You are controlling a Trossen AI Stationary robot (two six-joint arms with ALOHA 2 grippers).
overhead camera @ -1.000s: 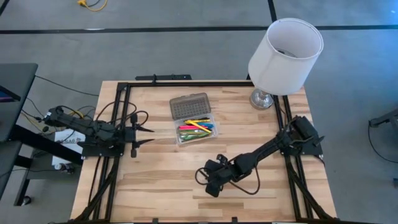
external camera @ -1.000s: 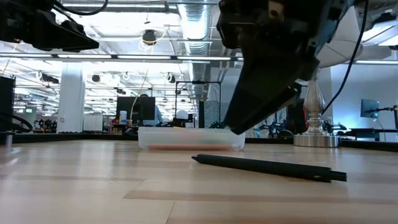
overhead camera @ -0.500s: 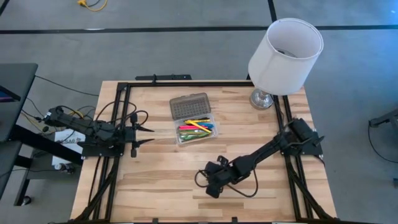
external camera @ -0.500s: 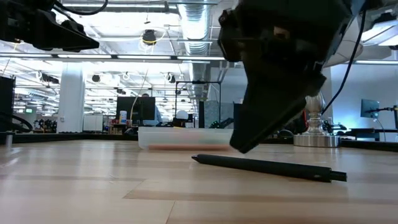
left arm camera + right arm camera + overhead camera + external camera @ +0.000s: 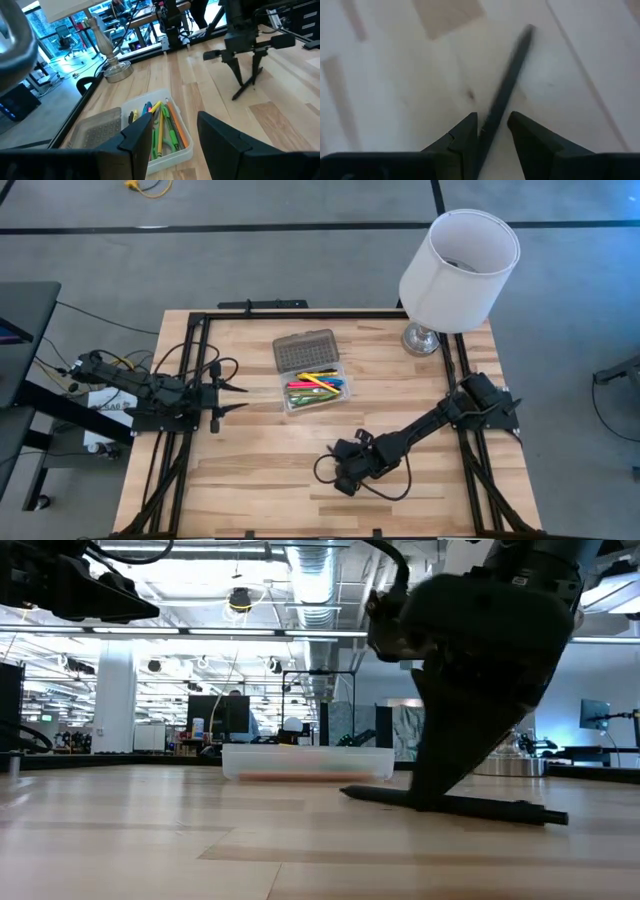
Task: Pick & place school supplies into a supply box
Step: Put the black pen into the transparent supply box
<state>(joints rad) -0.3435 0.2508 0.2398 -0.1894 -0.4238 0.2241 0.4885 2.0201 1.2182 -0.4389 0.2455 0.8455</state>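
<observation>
The clear supply box [image 5: 315, 392] sits mid-table with its ribbed lid [image 5: 305, 350] folded open toward the far edge; coloured pens and pencils [image 5: 162, 127] lie inside. A black pen [image 5: 500, 810] lies flat on the table near the near edge. My right gripper [image 5: 345, 478] is down at the table, open by a narrow gap, with its fingers astride this pen [image 5: 512, 75]. My left gripper [image 5: 243, 398] hovers open at the table's left, pointing toward the box. Green-handled scissors are visible in the box. My right gripper comes at the black pen from above, pointing down, with its fingers across it, at a place nearer one end [image 5: 400, 797]. The pen lies against the inner side of one finger [image 5: 470, 131], with a small gap to the other. It rests flat on the table.
A white-shaded lamp [image 5: 455, 270] stands on its metal base [image 5: 422, 338] at the far right corner. Black frame rails [image 5: 190, 380] run along the table's left, right and far sides. Bare wood lies to the left of the pen and between the pen and the box.
My right gripper has come down from just above the table until its fingertips reach the black pen, shifting a little toward the table's right. The pen has slid a short way toward the table's right, staying flat. My left arm has kept still.
</observation>
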